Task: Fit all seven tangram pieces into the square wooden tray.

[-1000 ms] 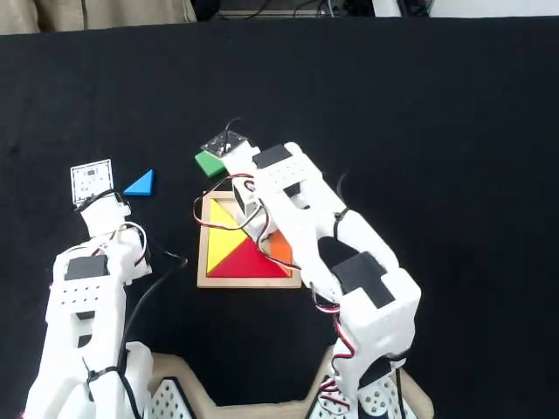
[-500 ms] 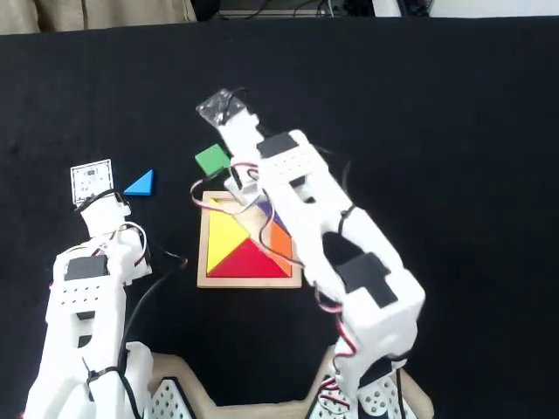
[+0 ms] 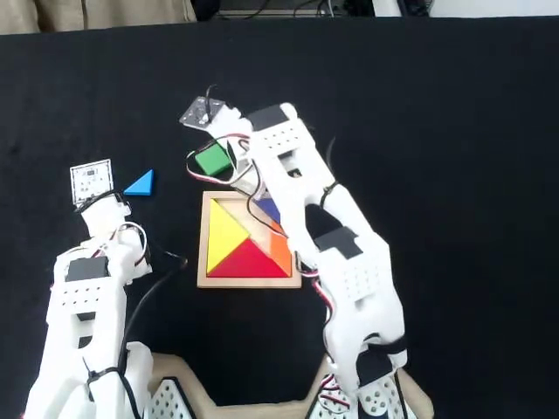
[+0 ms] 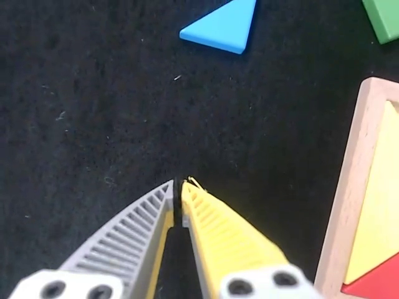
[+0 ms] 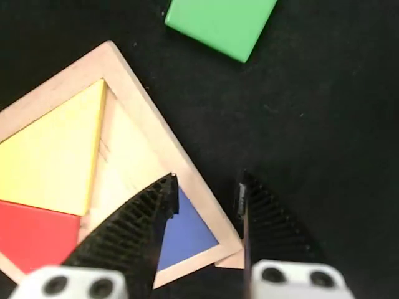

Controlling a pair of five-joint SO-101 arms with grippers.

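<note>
The black cloth-covered desk (image 3: 454, 131) carries the square wooden tray (image 3: 244, 281), a shallow frame of pale wood with a raised rim, lying between the two white arms. The right arm (image 3: 341, 253) stretches across the tray toward 11 o'clock. Its hand (image 5: 206, 184) hangs above the tray's far corner, its dark ribbed fingers parted by a moderate gap with nothing between them. Inside the tray lie flat, glossy pieces: a large yellow triangle (image 3: 224, 234) on the 9 o'clock side, a large red triangle (image 3: 253, 260) at 6 o'clock, an orange piece (image 3: 281, 249) at 3 o'clock and a dark blue piece (image 3: 269, 209) near 1 o'clock. Bare wood shows beside the yellow triangle; what lies beneath the arm cannot be told. The coming move likely turns on the green square (image 3: 212, 161), a thick smooth tile resting on the desk just beyond the tray's 11 o'clock corner, directly ahead of the open right hand. Its edges sit askew to the tray's, and it has no long axis to favour. The right hand is plainly the nearer one. The small light-blue triangle (image 3: 141, 183) lies at 9 o'clock of the green square, well apart from the tray, near the left hand (image 4: 179, 185), whose grey and yellow fingers are pressed together, empty.
</note>
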